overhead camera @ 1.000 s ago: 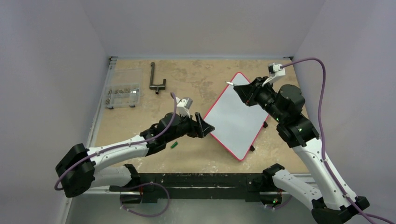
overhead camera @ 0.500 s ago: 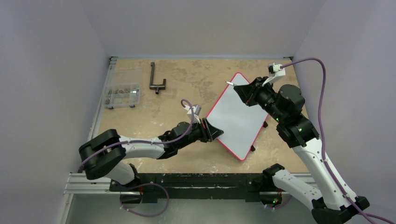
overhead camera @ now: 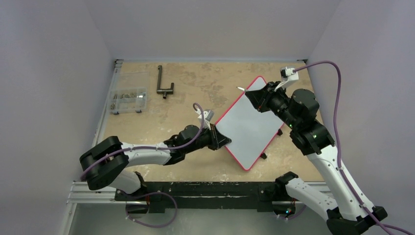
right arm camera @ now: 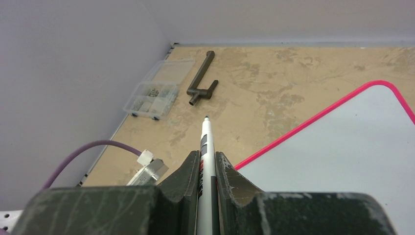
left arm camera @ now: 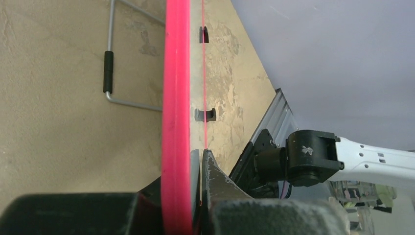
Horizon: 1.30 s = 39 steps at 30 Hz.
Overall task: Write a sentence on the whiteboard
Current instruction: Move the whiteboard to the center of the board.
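The whiteboard [overhead camera: 249, 125] is a white panel with a thin red rim, lying at an angle on the right of the table. Its face is blank, and no sentence is in view. My left gripper [overhead camera: 223, 139] is shut on the board's left rim. In the left wrist view that rim [left arm camera: 176, 88] runs edge-on between the closed jaws of the left gripper [left arm camera: 190, 164]. My right gripper [overhead camera: 250, 96] hovers over the board's far corner, shut on a white marker [right arm camera: 205, 147]. The marker's tip [overhead camera: 240, 88] points left, past the rim [right arm camera: 313, 120].
A clear parts box [overhead camera: 128, 98] sits at the far left, also seen from the right wrist [right arm camera: 151, 93]. A dark T-shaped tool [overhead camera: 164, 83] lies beside it. Under the board are small black feet [left arm camera: 205, 115] and a wire stand [left arm camera: 110, 68]. Walls enclose the table.
My left arm reached right to the board and its jaws closed on the red rim. The board has turned slightly, its far corner swinging right. The right arm barely moved.
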Each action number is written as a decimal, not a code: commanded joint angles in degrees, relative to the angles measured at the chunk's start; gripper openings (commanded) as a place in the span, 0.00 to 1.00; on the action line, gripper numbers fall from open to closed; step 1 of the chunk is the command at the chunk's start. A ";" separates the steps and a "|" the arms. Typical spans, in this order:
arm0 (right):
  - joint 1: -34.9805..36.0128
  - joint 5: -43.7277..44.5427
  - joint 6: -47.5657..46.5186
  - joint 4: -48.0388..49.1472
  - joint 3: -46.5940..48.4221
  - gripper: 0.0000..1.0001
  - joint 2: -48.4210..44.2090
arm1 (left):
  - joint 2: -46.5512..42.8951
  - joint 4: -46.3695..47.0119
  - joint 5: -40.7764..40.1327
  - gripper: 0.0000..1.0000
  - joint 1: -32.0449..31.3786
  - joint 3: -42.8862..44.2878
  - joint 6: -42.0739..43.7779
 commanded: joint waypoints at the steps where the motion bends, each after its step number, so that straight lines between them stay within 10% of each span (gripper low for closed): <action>1: 0.04 0.19 -0.44 1.41 1.72 0.00 -0.74 | -1.84 -4.14 7.70 0.00 5.21 3.28 10.65; 19: 0.04 -0.84 0.16 2.08 0.65 0.00 -0.02 | -5.98 -32.43 1.06 0.00 17.84 18.12 31.74; 39: 0.07 0.12 0.27 5.59 -1.11 0.00 0.86 | 1.86 -36.69 13.42 0.00 21.38 26.65 26.64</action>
